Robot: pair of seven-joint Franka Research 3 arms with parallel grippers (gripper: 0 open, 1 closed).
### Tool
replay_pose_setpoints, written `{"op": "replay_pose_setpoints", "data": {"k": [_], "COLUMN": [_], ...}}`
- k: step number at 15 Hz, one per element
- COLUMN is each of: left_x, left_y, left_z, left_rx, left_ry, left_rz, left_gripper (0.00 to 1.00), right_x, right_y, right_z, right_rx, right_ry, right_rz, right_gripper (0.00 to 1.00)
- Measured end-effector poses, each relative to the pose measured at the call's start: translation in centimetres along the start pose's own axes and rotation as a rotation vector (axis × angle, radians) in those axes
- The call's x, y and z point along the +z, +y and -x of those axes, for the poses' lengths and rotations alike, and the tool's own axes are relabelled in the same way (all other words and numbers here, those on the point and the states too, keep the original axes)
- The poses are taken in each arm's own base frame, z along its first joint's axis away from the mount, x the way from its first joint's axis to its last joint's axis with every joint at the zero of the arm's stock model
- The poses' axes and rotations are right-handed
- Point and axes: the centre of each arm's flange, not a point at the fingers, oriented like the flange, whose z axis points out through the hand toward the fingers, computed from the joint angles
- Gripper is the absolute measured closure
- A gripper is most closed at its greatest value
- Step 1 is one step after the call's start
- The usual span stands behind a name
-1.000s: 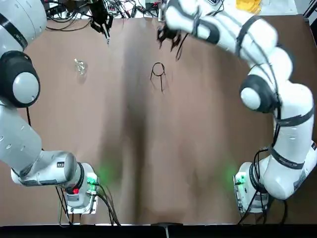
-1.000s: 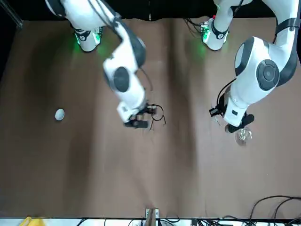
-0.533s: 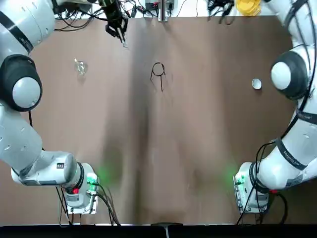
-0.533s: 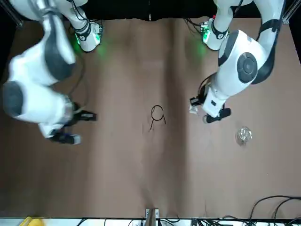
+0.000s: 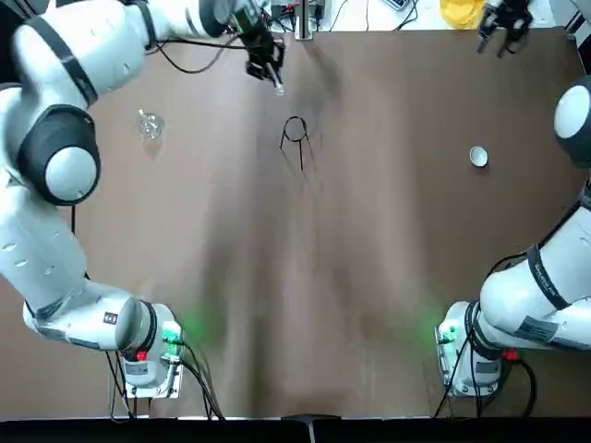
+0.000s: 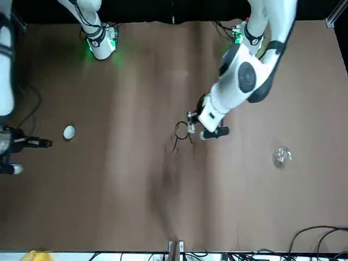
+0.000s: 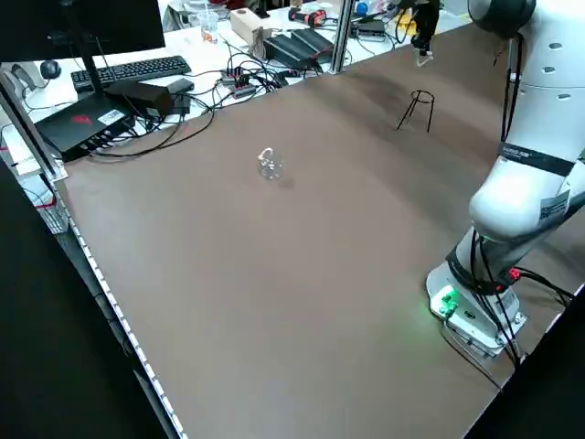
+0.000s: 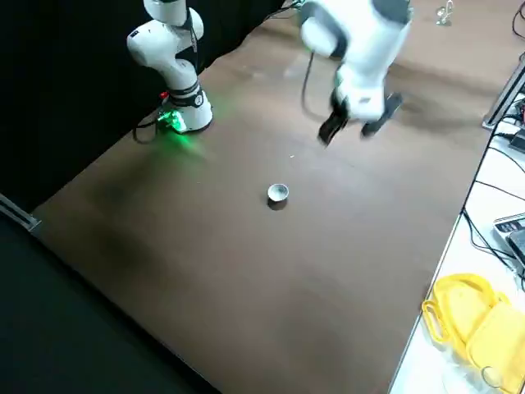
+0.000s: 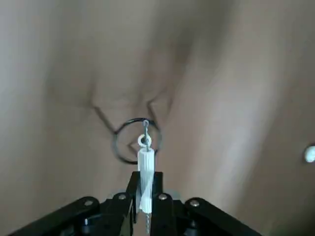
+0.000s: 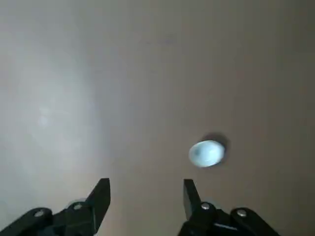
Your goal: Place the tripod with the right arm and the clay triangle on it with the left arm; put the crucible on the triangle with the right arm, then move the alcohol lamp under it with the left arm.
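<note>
- Left gripper, near the tripod, pinches the clay triangle; a skewed release could drop it through the ring.
- Tripod stands mid-table; a bump could topple it.
- Right gripper, fingers spread, near the crucible; early entry risks collision.

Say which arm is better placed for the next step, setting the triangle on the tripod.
Left. Its gripper already grips the triangle near the tripod, while the open right gripper is empty, off toward the crucible's side.
</note>
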Motion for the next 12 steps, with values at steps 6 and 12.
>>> {"op": "replay_pose_setpoints", "data": {"k": [6,12], "left_x": [5.8,8.0], "left_y": [2.8,3.4], "left_z": [0.9,1.5], "left_rx": [0.03,0.04], "left_ry": [0.047,0.045], "left_rz": [0.087,0.1], "left_gripper": [0.87,0.87], "right_x": [14.6,21.2], "right_y": [10.4,10.9], "right_z": [1.3,3.3], "right_rx": [-0.047,-0.053], "right_ry": [-0.028,-0.06], "right_rz": [-0.006,-0.008], "right_gripper": [0.36,0.42]}}
